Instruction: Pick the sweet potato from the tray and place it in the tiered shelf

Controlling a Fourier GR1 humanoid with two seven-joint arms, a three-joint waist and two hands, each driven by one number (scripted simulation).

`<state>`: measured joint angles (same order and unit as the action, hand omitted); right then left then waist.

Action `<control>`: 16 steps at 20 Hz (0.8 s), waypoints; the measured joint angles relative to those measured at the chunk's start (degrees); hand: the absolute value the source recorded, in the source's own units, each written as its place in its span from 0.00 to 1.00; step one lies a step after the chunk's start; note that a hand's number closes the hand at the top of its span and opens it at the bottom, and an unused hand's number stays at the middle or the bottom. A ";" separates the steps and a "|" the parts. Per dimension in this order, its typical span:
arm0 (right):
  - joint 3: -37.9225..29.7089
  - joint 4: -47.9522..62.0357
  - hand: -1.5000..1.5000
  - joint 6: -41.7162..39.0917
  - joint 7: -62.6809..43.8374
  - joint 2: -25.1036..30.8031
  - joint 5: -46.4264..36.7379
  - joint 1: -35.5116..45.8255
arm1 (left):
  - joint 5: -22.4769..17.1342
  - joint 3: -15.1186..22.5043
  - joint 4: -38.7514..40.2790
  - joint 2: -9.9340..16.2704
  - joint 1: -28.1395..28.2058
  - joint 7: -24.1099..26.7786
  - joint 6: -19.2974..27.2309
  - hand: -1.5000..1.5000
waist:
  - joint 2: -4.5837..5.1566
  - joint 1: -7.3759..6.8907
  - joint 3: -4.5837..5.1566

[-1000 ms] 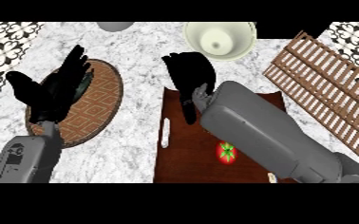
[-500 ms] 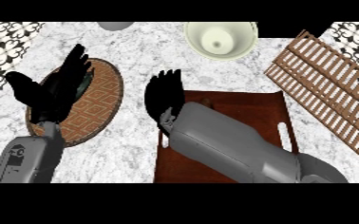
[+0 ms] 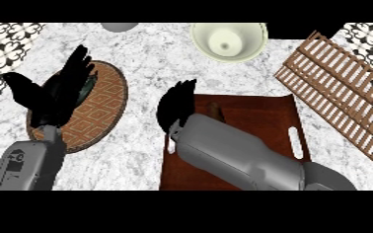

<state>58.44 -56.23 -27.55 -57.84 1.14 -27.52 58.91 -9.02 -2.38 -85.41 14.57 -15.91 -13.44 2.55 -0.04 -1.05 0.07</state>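
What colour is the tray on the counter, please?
The tray is dark reddish brown, shown in the head view.

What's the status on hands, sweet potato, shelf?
Right robot hand open over dark red tray. Left robot hand resting open. Brown sweet potato barely showing. Wooden slatted tiered shelf untouched.

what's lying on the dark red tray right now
The right hand and its grey forearm lie across the tray, covering most of it. Only a small brownish thing shows beside the forearm, perhaps the sweet potato. Anything else under the arm is hidden.
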 measured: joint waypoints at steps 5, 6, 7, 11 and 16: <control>2.01 0.64 0.00 -0.81 -1.22 0.02 0.07 -0.64 | -0.08 -0.60 0.13 0.37 -0.06 0.35 -0.60 0.50 | 0.01 -0.01 -0.01; 2.22 1.01 0.00 -1.05 -1.17 0.00 -0.12 -0.97 | 0.19 -0.41 -0.18 0.10 0.18 0.38 -0.35 0.50 | -0.01 0.05 -0.02; 2.32 0.51 0.00 -1.40 -1.37 0.03 -0.24 -1.22 | 0.38 -0.15 -0.26 -0.25 0.50 0.50 -0.24 0.50 | -0.05 0.25 -0.02; 2.89 1.28 0.00 -1.93 -1.26 -0.03 -1.50 -2.63 | 0.18 -0.53 -0.94 -0.34 1.62 0.73 -0.63 0.50 | -0.04 0.32 -0.03; 2.39 2.34 0.00 -2.27 -0.86 -0.15 -4.02 -4.69 | 0.63 -0.77 -1.35 -0.28 0.57 -1.00 -0.14 0.50 | -0.03 0.59 -0.05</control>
<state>60.83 -53.89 -29.81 -58.70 0.99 -31.54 54.22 -8.39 -3.15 -86.76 14.29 -15.34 -14.44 2.41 -0.07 -0.46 0.02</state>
